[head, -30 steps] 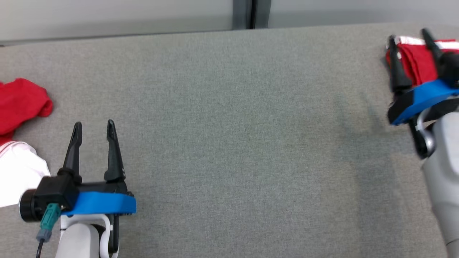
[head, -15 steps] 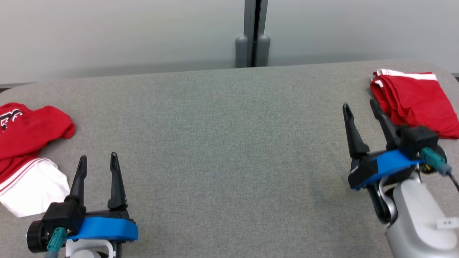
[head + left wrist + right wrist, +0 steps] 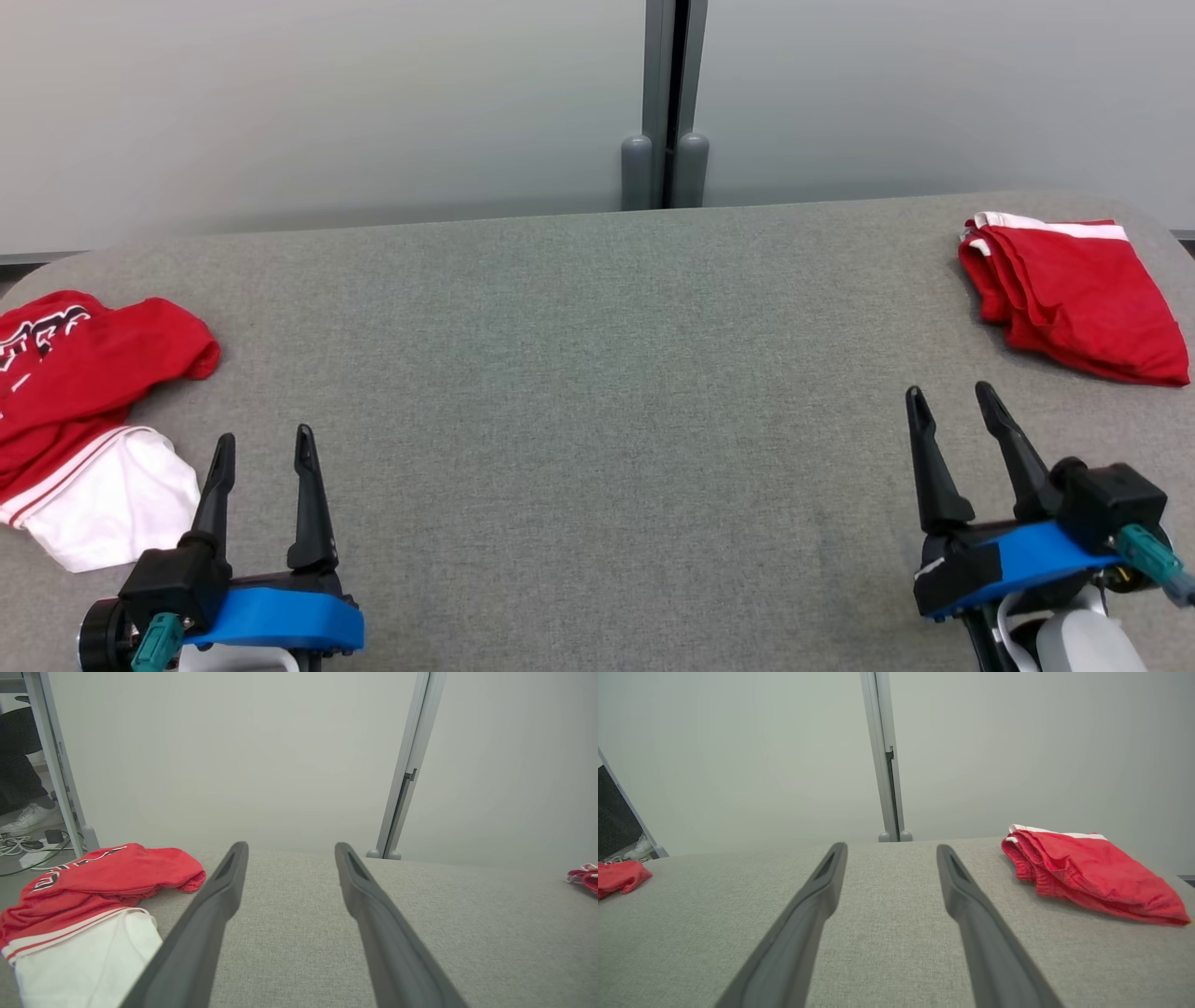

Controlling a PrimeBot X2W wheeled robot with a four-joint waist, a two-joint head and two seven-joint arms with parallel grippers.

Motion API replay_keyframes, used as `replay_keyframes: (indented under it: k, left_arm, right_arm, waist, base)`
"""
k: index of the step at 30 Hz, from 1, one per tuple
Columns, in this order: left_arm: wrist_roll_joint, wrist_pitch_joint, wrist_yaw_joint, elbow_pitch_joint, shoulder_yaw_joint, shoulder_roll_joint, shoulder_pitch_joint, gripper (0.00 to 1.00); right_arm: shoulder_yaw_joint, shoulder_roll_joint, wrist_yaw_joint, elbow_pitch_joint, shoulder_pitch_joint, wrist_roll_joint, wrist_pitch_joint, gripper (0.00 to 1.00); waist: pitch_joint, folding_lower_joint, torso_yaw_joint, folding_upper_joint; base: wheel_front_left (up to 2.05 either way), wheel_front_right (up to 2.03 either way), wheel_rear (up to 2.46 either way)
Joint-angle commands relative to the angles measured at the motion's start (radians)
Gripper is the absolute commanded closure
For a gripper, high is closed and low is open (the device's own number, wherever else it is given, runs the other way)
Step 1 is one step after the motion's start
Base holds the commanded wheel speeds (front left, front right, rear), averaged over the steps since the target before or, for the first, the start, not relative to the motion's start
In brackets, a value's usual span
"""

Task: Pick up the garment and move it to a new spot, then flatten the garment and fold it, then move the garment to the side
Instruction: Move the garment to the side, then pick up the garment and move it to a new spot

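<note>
A folded red garment with a white band [image 3: 1074, 299] lies at the table's far right; the right wrist view shows it [image 3: 1087, 872] right of the fingers. My right gripper [image 3: 949, 391] stands open and empty in front of that garment, apart from it, fingers [image 3: 812, 905] over bare cloth. At the far left lies a crumpled red garment with lettering [image 3: 84, 364], and a white piece with red stripes [image 3: 121, 504] lies against its near side. My left gripper [image 3: 263, 435] is open and empty just right of the white piece [image 3: 84, 956].
The grey fabric table [image 3: 597, 373] ends at a pale wall with a grey post [image 3: 665, 103] at the back. In the left wrist view, cables and a person's shoe [image 3: 28, 819] are on the floor beyond the table's left end.
The head camera has tilted up, bringing the wall into view. My right gripper, open throughout, has drawn back from over the folded red garment to the near right. The left gripper has shifted a little.
</note>
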State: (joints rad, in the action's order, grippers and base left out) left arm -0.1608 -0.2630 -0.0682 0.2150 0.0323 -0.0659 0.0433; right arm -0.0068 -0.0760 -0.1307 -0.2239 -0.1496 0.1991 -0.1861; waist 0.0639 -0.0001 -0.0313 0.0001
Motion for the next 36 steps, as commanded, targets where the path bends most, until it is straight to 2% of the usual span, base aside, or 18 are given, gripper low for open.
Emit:
replay_keyframes:
  k: [1,13,20,27,36]
  left_arm:
    - [-0.004,-0.003,-0.001,0.0,0.002,-0.004,-0.006,0.0]
    - [-0.003,-0.003,0.004,0.004,-0.006,-0.008,-0.011,0.0]
    - [-0.004,-0.003,0.005,0.003,-0.008,-0.014,0.007,0.0]
    - [-0.009,-0.003,0.014,0.0,-0.006,-0.018,0.013,0.0]
    - [-0.023,-0.003,0.025,0.003,0.009,-0.029,0.015,0.0]
  right_arm:
    - [-0.007,0.007,0.0,0.019,0.029,-0.016,0.007,0.0]
    - [-0.038,0.025,0.0,0.084,0.096,-0.035,0.045,0.0]
    - [-0.023,0.026,0.0,0.089,0.095,-0.03,0.048,0.0]
    - [0.013,0.026,0.0,0.079,0.077,-0.019,0.046,0.0]
    - [0.043,0.025,0.0,0.063,0.059,-0.024,0.047,0.0]
  waist:
    - [-0.001,0.0001,0.001,-0.0001]
    - [-0.009,0.0001,0.018,-0.0001]
    - [-0.003,0.0001,0.053,-0.0001]
    - [0.006,0.0001,0.122,-0.0001]
    - [0.016,0.0001,0.249,-0.0001]
  base:
    - [0.0,0.0,0.0]
    - [0.0,0.0,0.0]
    - [0.0,0.0,0.0]
    - [0.0,0.0,0.0]
    - [0.0,0.0,0.0]
